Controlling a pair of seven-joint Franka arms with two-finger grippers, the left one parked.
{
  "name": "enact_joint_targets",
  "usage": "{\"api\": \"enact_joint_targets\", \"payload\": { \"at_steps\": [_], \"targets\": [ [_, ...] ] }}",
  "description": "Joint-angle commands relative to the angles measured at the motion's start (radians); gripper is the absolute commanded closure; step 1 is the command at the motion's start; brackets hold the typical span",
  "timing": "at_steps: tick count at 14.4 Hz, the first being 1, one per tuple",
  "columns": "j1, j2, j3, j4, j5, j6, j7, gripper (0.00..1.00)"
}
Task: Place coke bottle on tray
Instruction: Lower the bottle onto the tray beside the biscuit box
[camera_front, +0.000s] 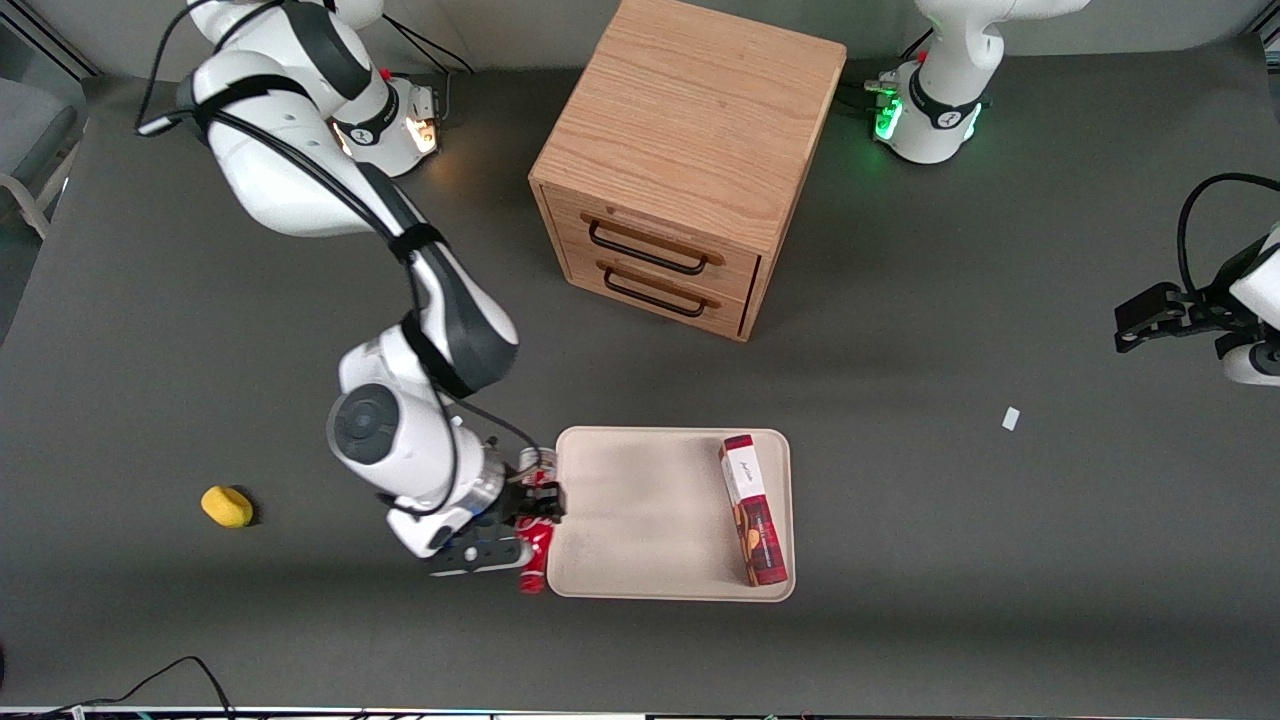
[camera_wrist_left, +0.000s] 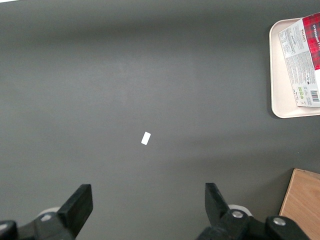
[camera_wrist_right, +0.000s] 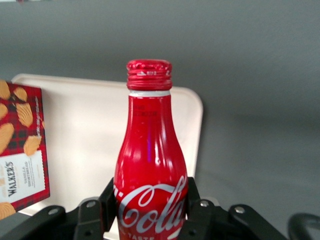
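Note:
The coke bottle (camera_front: 536, 558) is a slim red bottle with white script. It sits between the fingers of my right gripper (camera_front: 536, 508), beside the edge of the cream-beige tray (camera_front: 640, 510) that faces the working arm's end. In the right wrist view the gripper (camera_wrist_right: 150, 212) is shut on the bottle's (camera_wrist_right: 150, 160) lettered body. Its red cap points away from the wrist, with the tray (camera_wrist_right: 90, 135) past it. The bottle is held clear of the table by the gripper.
A red-and-white biscuit box (camera_front: 753, 512) lies on the tray along its edge toward the parked arm and shows in the right wrist view (camera_wrist_right: 17, 155). A wooden two-drawer cabinet (camera_front: 690, 160) stands farther from the camera. A yellow object (camera_front: 227, 506) and a small white scrap (camera_front: 1011, 419) lie on the table.

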Motion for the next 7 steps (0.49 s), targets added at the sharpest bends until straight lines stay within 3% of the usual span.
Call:
{"api": "enact_joint_targets", "payload": {
  "at_steps": [1,5,7],
  "targets": [
    [0.007,0.065,0.002,0.055,-0.012,-0.006,0.041,1.0],
    [0.009,0.149,0.007,0.048,-0.008,0.102,0.087,0.97],
    [0.009,0.169,0.007,0.046,-0.008,0.129,0.087,0.77]
  ]
}}
